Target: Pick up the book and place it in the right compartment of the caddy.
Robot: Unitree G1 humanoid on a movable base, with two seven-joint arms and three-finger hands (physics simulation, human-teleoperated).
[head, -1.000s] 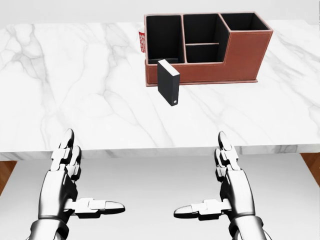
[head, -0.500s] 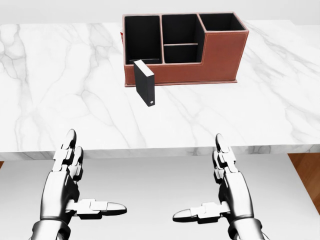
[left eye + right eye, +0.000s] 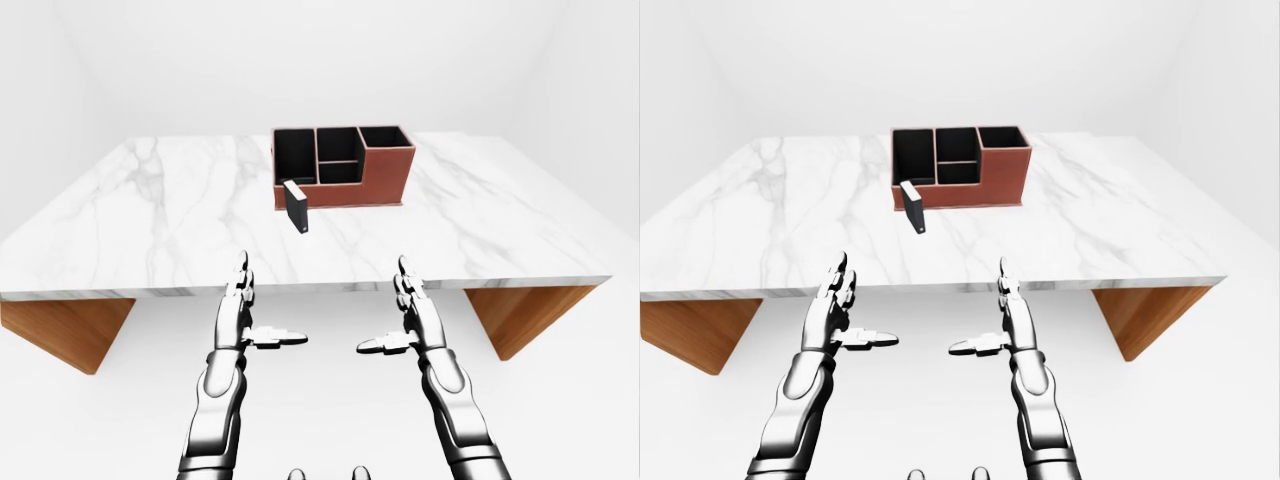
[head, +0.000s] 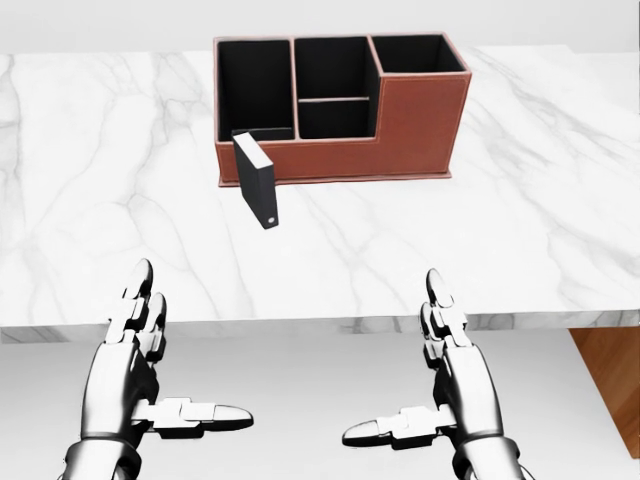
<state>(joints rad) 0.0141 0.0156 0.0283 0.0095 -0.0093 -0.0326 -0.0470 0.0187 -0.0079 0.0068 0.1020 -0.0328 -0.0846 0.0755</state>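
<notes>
Left-eye view: the marble desk stands on wooden supports, its near edge just above both hands. The left hand and the right hand hover below that edge, well apart from each other, each with fingers spread straight up and thumb turned inward toward the other hand. Neither holds anything. The book, black and upright, stands on the desk above and between the hands, nearer the left hand's side. The caddy, reddish-brown with black compartments, sits just beyond the book, farther from the hands.

Head view: the left hand and right hand fill the lower corners, fingers extended and parted, thumbs pointing at each other, both short of the desk edge. The book stands above the left hand and toward the right hand, close against the low wall of the caddy below its left compartment. The caddy's tall right compartment lies above the right hand.

Right-eye view: the same layout shows, with both hands placed further left.
</notes>
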